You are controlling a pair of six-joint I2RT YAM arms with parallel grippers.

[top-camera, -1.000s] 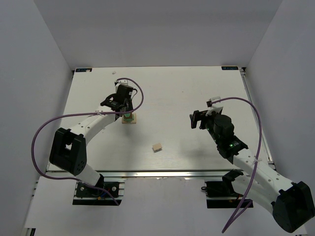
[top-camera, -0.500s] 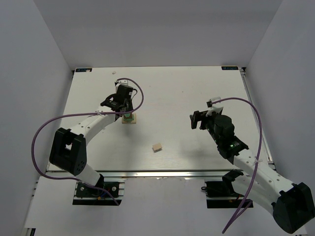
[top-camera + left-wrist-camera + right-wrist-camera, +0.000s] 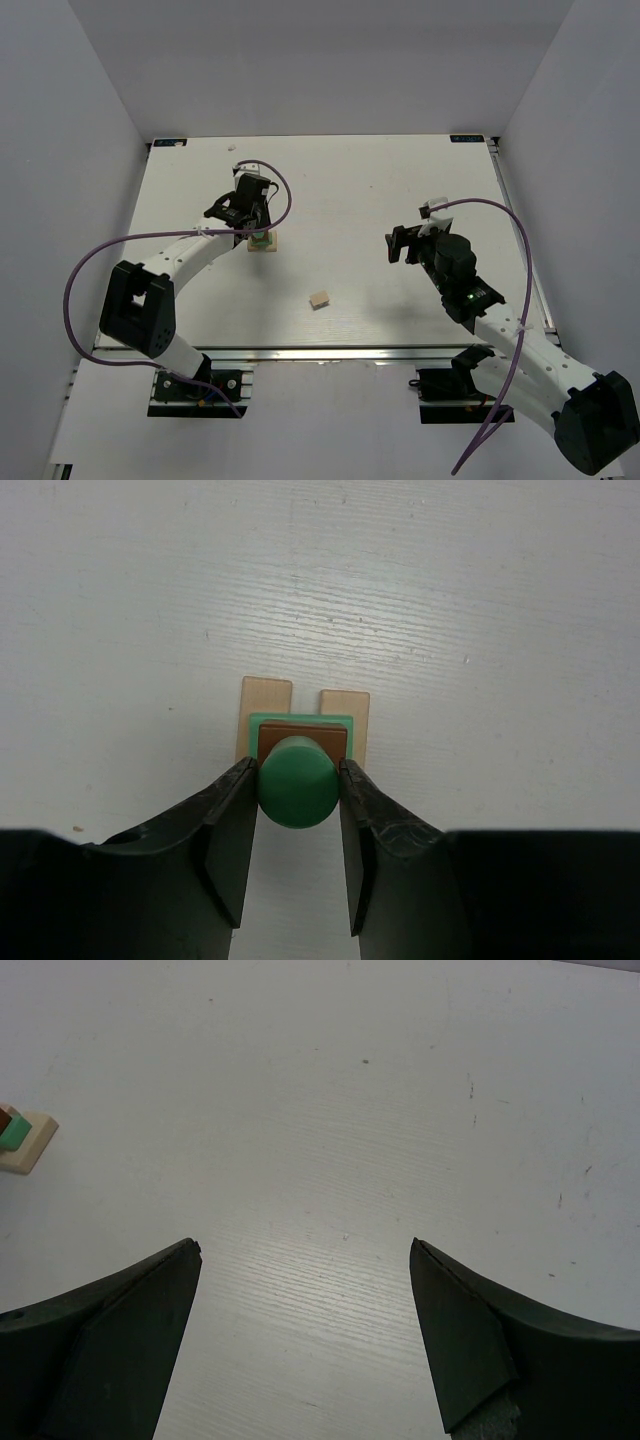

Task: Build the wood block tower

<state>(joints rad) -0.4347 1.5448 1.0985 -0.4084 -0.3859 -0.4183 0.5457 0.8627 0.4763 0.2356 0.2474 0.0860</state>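
Left gripper (image 3: 297,770) is pinching the round green block (image 3: 297,788) right over the wood block tower (image 3: 262,241), which sits on the left half of the table (image 3: 400,180). Up close we count two tan slats (image 3: 266,695), one green slab (image 3: 300,718) and one brown cube (image 3: 303,732). Only the top view shows the one loose tan block (image 3: 319,299), nearer the bases. Right gripper (image 3: 303,1250) hangs spread wide, well apart from the tower.

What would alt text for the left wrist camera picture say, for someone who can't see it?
The left gripper pinches a round green block from both sides, atop a small tower: brown block on a mint-green block, on two tan blocks side by side on a white table.
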